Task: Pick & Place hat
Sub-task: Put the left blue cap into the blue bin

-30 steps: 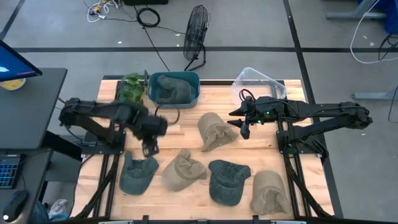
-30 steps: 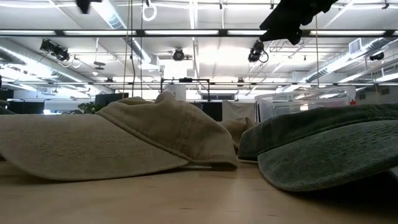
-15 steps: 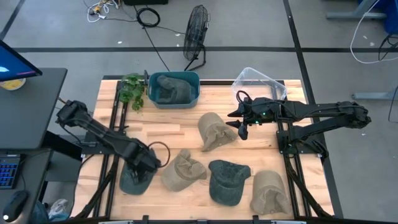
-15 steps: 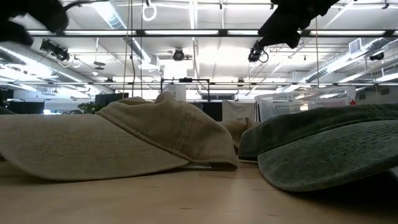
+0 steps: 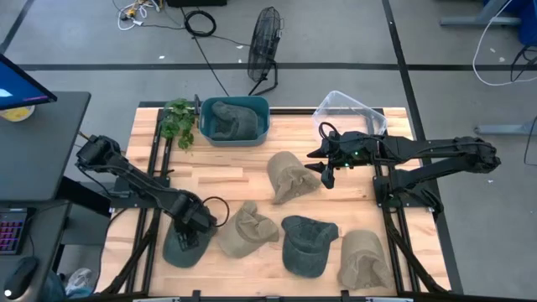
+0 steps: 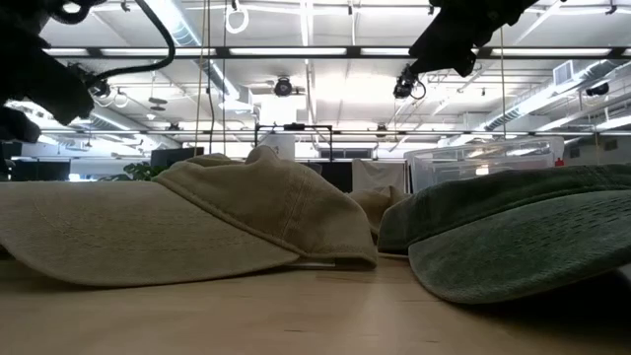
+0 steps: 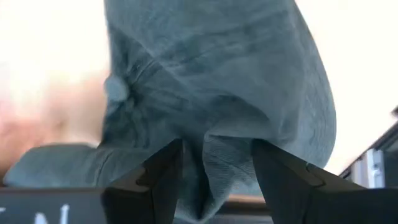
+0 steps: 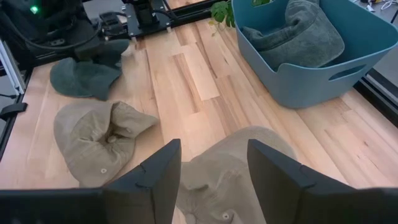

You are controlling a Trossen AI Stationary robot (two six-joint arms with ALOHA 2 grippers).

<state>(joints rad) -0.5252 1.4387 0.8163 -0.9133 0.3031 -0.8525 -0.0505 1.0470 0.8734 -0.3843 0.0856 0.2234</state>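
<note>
1. The left gripper (image 5: 195, 220) is down on the dark green hat (image 5: 186, 242) at the table's (image 5: 226, 172) front left; the left wrist view shows its fingers (image 7: 163, 174) spread with a fold of cloth bunched between them.
2. From above, that grip is hidden under the arm.
3. The right gripper (image 5: 326, 170), fingers apart, hovers over the tan hat (image 5: 289, 175) mid-table.
4. The high view and the right wrist view look into the blue bin (image 8: 314, 59), which holds another hat (image 8: 301, 28).
</note>
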